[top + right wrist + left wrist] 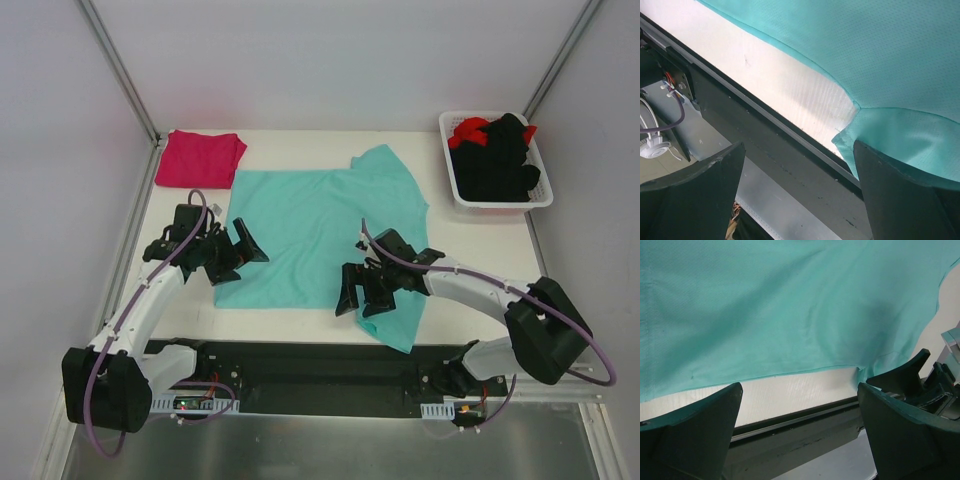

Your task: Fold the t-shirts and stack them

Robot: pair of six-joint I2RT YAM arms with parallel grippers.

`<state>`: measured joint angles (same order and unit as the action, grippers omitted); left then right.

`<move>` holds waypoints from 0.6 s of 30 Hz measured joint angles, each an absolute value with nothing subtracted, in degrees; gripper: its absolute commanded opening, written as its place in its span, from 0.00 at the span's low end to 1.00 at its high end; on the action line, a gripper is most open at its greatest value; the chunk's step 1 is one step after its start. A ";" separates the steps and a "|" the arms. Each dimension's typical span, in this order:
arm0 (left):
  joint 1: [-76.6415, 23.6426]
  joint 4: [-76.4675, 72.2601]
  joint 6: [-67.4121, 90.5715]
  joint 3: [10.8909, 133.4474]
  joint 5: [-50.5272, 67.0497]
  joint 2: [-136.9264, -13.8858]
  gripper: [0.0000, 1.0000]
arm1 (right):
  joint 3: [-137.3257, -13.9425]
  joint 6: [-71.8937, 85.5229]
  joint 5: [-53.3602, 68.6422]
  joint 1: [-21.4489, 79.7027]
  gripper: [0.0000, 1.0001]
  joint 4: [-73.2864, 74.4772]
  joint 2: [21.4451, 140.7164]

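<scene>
Plain teal cotton t-shirt [320,225] lies spread flat across the middle of the white table [470,240], neck end twd the far right. Its near right corner hangs over the table's near edge, onto the black base rail [300,365]. A folded magenta-pink t-shirt [200,158] sits at the far left corner, just beside the teal one's far left edge. A white plastic basket [500,206] at the far right corner holds a heap of black garments [500,165] w/ a red garment [468,132] on top at its far left.

Left gripper [240,258] is at the teal shirt's left edge, jaws spread wide, nothing btwn them. Its wrist view has the shirt's hem running above both fingers [690,430], w/ a strip of bare table showing below the hem.

Right gripper [362,297] hangs over the shirt's near hem, right of centre, jaws also wide, holding nothing. In the right wrist view the hem bends into a small doubled-over fold [900,135] directly above the right-hand finger [905,200]. The cloth seems to brush that finger's tip, though contact can't be confirmed from this angle. The other finger is just inside the table edge.
</scene>
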<state>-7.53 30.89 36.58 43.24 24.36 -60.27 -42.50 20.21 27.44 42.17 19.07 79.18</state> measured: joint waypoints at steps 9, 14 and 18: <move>-7.55 31.29 36.56 43.55 23.68 -59.92 0.99 | -39.97 21.56 27.51 44.91 0.93 15.14 80.97; -7.55 31.62 36.56 43.55 23.49 -59.22 0.99 | -36.99 23.18 27.46 47.59 0.93 12.73 80.97; -7.55 31.88 36.56 43.55 23.46 -59.09 0.99 | -35.88 25.36 27.64 49.84 0.94 10.13 80.58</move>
